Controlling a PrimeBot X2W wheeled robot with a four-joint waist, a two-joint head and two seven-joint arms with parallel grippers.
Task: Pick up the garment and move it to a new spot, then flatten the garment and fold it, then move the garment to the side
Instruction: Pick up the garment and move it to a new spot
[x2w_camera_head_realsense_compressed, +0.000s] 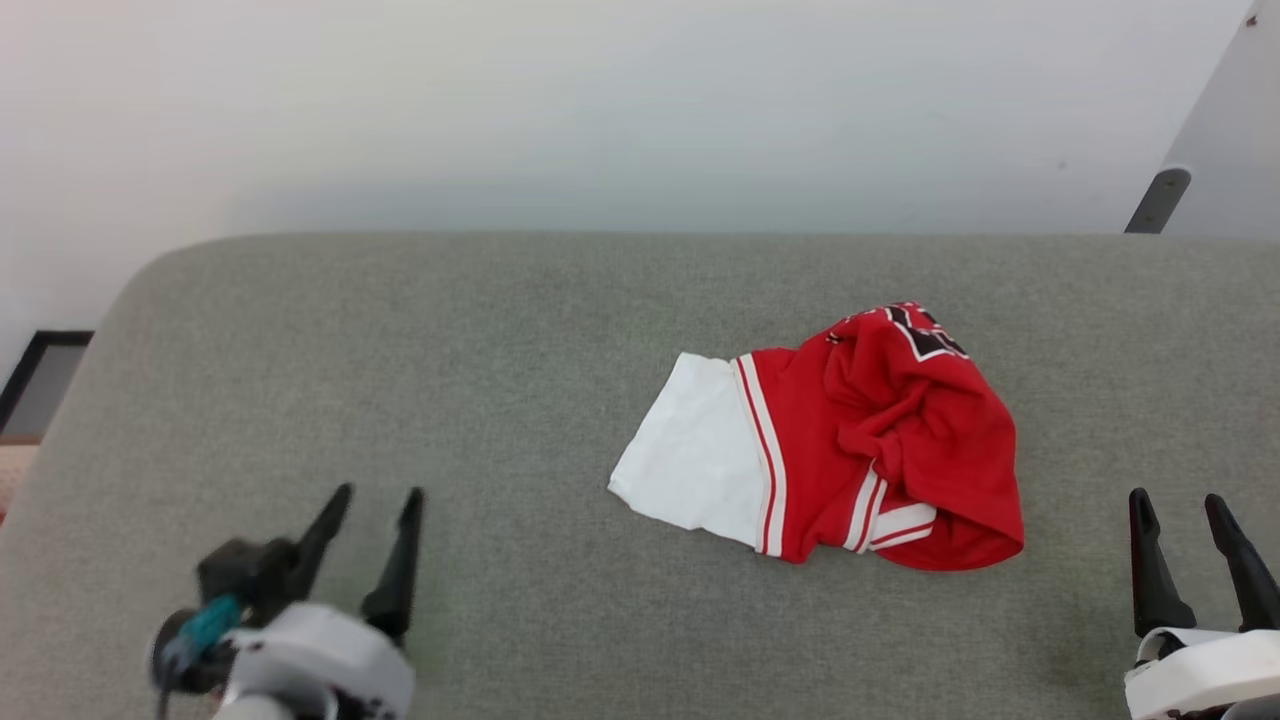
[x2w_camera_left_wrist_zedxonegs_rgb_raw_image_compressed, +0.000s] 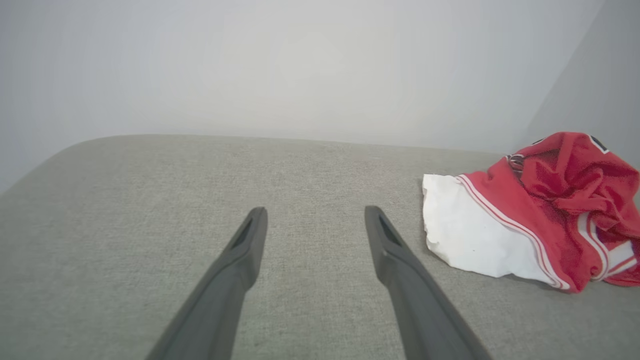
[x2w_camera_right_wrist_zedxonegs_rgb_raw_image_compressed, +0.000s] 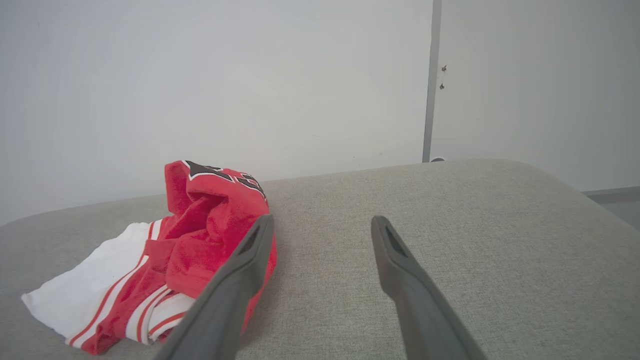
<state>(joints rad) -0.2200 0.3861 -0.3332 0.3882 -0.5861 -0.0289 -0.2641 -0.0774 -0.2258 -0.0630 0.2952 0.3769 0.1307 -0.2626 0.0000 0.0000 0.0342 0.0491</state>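
- Red-and-white shirt (x2w_camera_head_realsense_compressed: 850, 440) lay crumpled on the grey padded surface (x2w_camera_head_realsense_compressed: 400, 330), right of centre and clear of every edge. Nothing held it.
- Its long axis ran roughly side to side, slightly tipped. The flat white sleeve end pointed toward the robot's left. The bunched red body, with a scrap of black lettering on top, sat toward the right and the far side.
- Near left: left gripper (x2w_camera_head_realsense_compressed: 380, 490) hovered with fingers (x2w_camera_head_realsense_compressed: 400, 560) spread wide and nothing between them. The shirt lay well apart from it, off to its right and a little ahead, the white sleeve being the closest part.
- Near right: right gripper (x2w_camera_head_realsense_compressed: 1175, 495) was likewise spread and empty. The shirt lay to its left and slightly ahead, near but not touching, with the rounded red end closest.
- In the right wrist view one finger overlapped the red cloth. The head view showed bare surface between them, so this was line of sight, not contact.
- Judged the right arm the nearer. A pick would likely call for a short reach leftward and forward onto the red bunch, while the left arm would have the longer reach to the sleeve.
- Judged the pick-up not yet begun.
- Possible risk: with the layers bunched, a pinch might catch only the top fold.
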